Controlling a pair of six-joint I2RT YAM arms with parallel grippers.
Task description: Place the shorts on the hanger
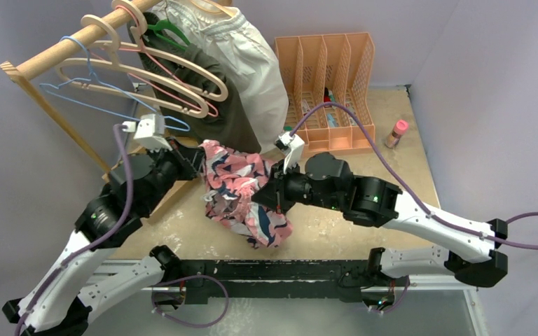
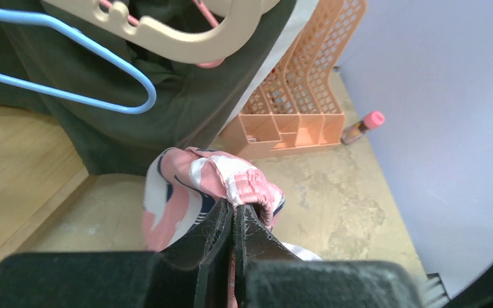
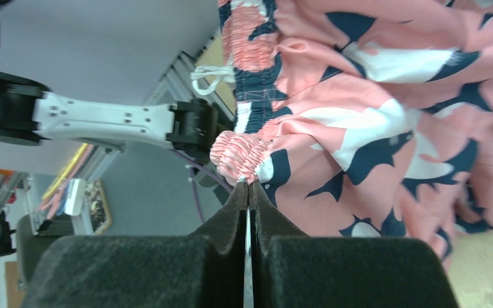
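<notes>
As our left gripper and right gripper both pinch the waistband of the soft pink shark-print fabric shorts (in the air), we spread them for the thin light-blue wire hanger nearby

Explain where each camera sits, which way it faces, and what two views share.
Top external: above and behind the bases, looking down on the table, the wooden rack, the left arm and the right arm.
Left wrist: on the left arm, looking past the left gripper, shut on the shorts, towards the hanger and organiser.
Right wrist: on the right arm, looking sideways past the right gripper, shut on the shorts; a white arm link shows behind.
Shared: both wrist views show the pinched waistband.
</notes>
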